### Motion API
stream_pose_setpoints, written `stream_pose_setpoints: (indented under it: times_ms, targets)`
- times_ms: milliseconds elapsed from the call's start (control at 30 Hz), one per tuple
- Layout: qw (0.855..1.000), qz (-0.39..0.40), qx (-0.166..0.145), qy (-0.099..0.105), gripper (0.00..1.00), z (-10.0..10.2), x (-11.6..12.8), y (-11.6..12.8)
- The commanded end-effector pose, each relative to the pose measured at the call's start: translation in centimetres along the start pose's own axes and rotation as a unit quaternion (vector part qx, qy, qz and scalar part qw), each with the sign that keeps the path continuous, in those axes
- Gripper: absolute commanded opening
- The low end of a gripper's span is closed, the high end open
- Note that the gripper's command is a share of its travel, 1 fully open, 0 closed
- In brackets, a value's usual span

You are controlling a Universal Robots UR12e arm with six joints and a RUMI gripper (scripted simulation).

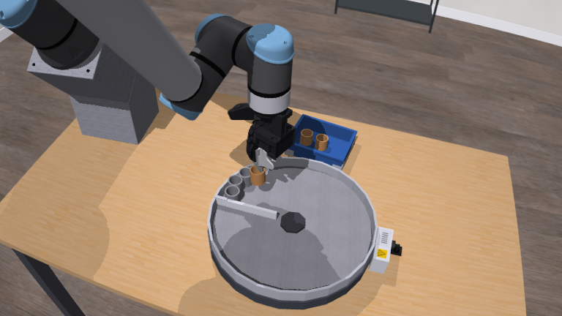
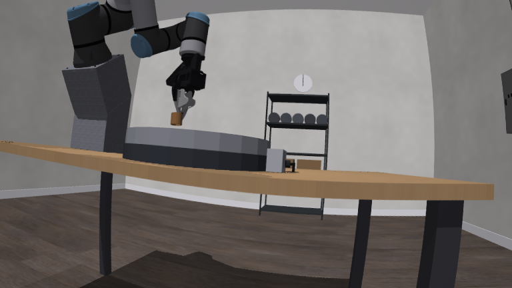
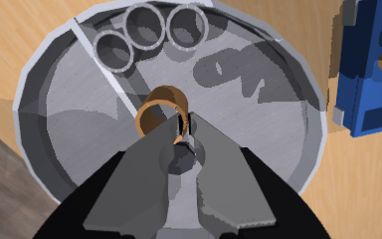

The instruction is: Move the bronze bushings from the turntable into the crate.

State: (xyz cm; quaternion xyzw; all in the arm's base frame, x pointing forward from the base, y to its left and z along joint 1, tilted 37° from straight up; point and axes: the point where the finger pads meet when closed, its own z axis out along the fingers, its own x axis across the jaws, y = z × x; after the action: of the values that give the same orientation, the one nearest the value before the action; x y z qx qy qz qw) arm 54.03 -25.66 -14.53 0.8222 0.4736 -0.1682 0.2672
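My gripper [image 1: 261,166] is shut on the wall of a bronze bushing [image 1: 257,175] and holds it in the air above the back left of the turntable [image 1: 292,230]. The side view shows the bushing [image 2: 175,118] clear above the turntable rim [image 2: 196,134]. In the wrist view the fingers pinch the bronze ring [image 3: 160,112]. Three steel bushings [image 1: 235,185] stand on the turntable behind the divider bar [image 1: 246,208]; they also show in the wrist view [image 3: 149,31]. The blue crate [image 1: 323,140] behind the turntable holds two bronze bushings [image 1: 313,139].
The turntable has a black hub [image 1: 292,222] at its centre and a white control box [image 1: 381,250] on its right side. The robot's grey pedestal [image 1: 103,97] stands at the table's back left. A dark shelf unit [image 2: 297,149] stands on the floor beyond the table.
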Motion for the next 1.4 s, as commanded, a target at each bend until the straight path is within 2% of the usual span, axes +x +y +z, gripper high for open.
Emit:
stream_pose_setpoints:
  times_ms: [0,67,133,300,567,633,967,1133,1200,1367]
  targets:
    - [1.0,0.0,0.0,0.0,0.0,0.0,2.4,0.3]
    - [1.0,0.0,0.0,0.0,0.0,0.0,2.4,0.3]
    - [1.0,0.0,0.0,0.0,0.0,0.0,3.9,0.5]
    - [1.0,0.0,0.0,0.0,0.0,0.0,8.5,1.0]
    - [1.0,0.0,0.0,0.0,0.0,0.0,17.2,2.0]
    - [1.0,0.0,0.0,0.0,0.0,0.0,17.2,2.0]
    - [1.0,0.0,0.0,0.0,0.0,0.0,26.3,3.0]
    - [1.0,0.0,0.0,0.0,0.0,0.0,29.4,3.4]
    - [1.0,0.0,0.0,0.0,0.0,0.0,29.4,3.4]
    - [1.0,0.0,0.0,0.0,0.0,0.0,31.4,3.6]
